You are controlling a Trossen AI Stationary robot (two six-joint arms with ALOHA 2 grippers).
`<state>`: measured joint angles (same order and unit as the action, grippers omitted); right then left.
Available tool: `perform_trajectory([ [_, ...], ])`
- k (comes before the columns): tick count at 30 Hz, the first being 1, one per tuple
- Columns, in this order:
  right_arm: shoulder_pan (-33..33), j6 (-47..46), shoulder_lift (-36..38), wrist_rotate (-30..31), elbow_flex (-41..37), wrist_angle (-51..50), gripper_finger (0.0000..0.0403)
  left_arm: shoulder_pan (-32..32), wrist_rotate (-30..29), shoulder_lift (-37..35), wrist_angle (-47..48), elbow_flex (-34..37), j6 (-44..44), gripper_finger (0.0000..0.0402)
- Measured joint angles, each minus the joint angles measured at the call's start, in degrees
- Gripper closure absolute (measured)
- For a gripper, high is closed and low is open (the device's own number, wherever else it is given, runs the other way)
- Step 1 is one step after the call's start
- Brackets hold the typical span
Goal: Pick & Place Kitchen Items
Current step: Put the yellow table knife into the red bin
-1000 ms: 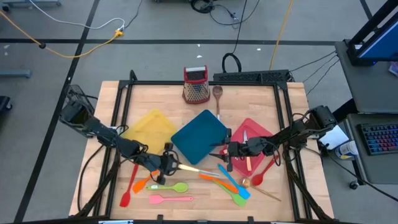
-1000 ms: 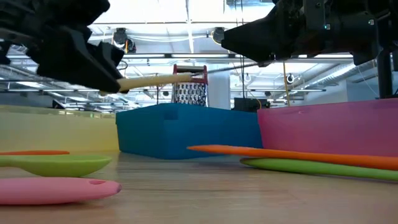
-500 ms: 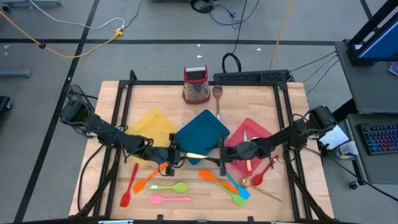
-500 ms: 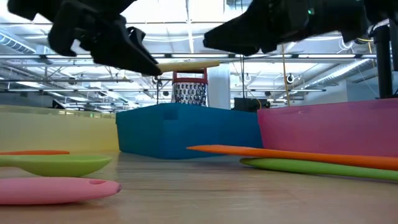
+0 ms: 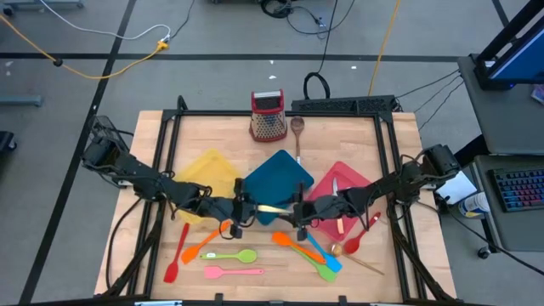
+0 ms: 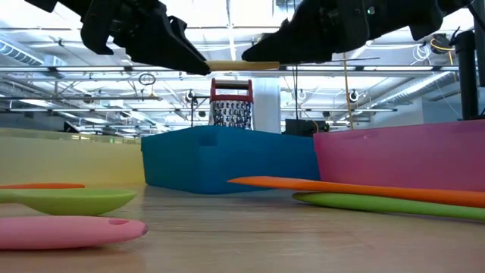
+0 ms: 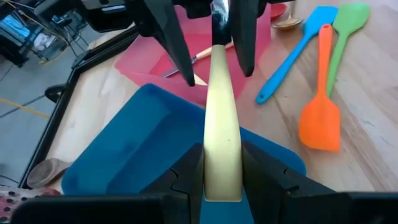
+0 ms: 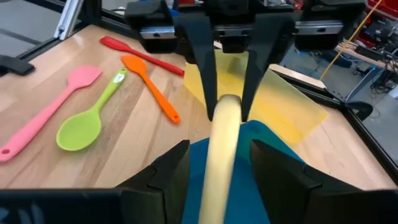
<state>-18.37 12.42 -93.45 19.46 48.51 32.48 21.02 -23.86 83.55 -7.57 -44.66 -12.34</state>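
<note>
The left pincer (image 5: 240, 210), clenched on a pale-handled utensil (image 7: 222, 140), has carried it up over the teal tray (image 5: 274, 183) to the right pincer (image 5: 297, 213), whose spread fingers now straddle its far end, suggesting a handover.

both arms were dark, nearly black, built of chunky jointed segments with black cables looped beside them near the table's (image 5: 204, 136) side edges. the left gripper (image 5: 240, 210) and right gripper (image 5: 297, 212) each had two slim, tapered black fingers on blocky housings.
</note>
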Motion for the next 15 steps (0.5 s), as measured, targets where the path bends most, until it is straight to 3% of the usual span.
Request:
perform_trajectory([
  [15,0.06,0.20,0.00,0.04,0.00,-0.21,0.0250,0.00,-0.17,0.00,-3.67,0.00,-1.53,0.0305],
])
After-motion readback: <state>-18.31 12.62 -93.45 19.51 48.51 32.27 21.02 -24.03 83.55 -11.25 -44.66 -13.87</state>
